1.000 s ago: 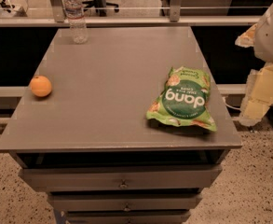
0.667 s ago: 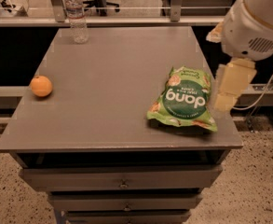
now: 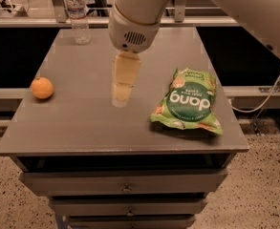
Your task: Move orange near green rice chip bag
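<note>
The orange (image 3: 42, 88) sits on the grey table top (image 3: 82, 123) near its left edge. The green rice chip bag (image 3: 189, 101) lies flat on the right side of the table, lettering upside down to me. My gripper (image 3: 121, 95) hangs from the big white arm over the middle of the table, between the orange and the bag, closer to the bag. It appears as one pale block pointing down, holding nothing that I can see.
A clear water bottle (image 3: 78, 15) stands at the table's back left corner. The table has drawers (image 3: 125, 182) below its front edge. A cable (image 3: 268, 97) hangs at the right, beyond the table.
The arm has swung from the right side of the table, past the bag, leftward to the middle of the table. The orange and the bag have not moved.
</note>
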Robot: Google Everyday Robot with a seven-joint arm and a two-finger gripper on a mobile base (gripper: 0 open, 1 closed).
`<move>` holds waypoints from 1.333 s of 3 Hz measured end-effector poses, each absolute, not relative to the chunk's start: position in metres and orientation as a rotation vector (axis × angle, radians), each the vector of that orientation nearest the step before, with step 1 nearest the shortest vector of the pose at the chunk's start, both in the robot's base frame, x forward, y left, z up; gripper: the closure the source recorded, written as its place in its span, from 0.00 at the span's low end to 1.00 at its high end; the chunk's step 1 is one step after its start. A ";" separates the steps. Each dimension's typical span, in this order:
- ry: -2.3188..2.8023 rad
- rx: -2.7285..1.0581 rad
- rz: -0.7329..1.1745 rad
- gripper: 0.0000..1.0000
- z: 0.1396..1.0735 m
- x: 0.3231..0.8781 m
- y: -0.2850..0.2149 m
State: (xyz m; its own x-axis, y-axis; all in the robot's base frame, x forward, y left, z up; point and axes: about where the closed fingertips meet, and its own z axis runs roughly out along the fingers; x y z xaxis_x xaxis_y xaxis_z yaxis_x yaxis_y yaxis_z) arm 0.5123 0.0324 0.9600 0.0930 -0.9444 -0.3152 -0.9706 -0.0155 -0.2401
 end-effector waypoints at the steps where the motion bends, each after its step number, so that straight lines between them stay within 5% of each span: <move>1: 1.880 -1.990 0.091 0.00 0.960 0.512 0.032; 4: 1.798 -1.894 0.365 0.00 0.933 0.581 0.176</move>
State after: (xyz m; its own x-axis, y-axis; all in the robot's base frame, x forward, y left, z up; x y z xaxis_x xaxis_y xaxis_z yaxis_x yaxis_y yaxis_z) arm 0.5813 0.1758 0.9330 0.0921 -0.8514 -0.5164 -0.9854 -0.0033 -0.1703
